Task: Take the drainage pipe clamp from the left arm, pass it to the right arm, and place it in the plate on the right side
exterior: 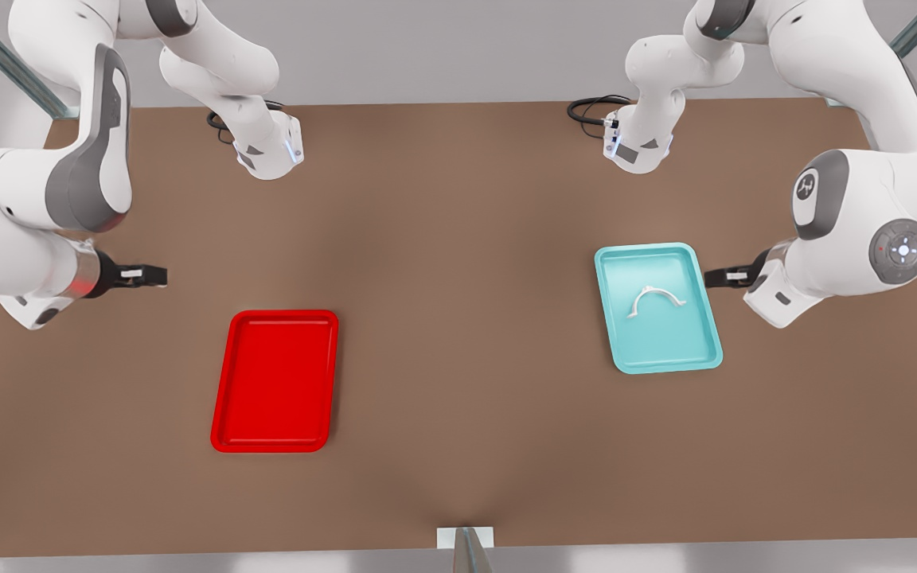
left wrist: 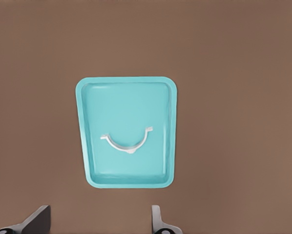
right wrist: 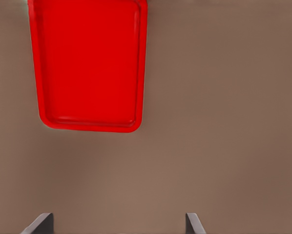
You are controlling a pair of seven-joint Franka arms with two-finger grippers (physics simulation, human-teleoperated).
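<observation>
Both tools gape empty, so the left tool (exterior: pixel 715 277) should drop squarely astride the drainage pipe clamp (exterior: pixel 655 300) in the teal tray (exterior: pixel 610 263), right tool (exterior: pixel 158 275) waiting near the plate (exterior: pixel 224 398).

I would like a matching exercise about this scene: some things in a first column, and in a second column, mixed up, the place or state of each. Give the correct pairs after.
Column one:
1. drainage pipe clamp
2. plate
3. left gripper
4. right gripper

Column two:
A. red, nothing in it
B. open, beside the teal tray
C. lying in the teal tray
D. open, on the table's side where the plate lies, holding nothing

Pairs: 1-C, 2-A, 3-B, 4-D
</observation>
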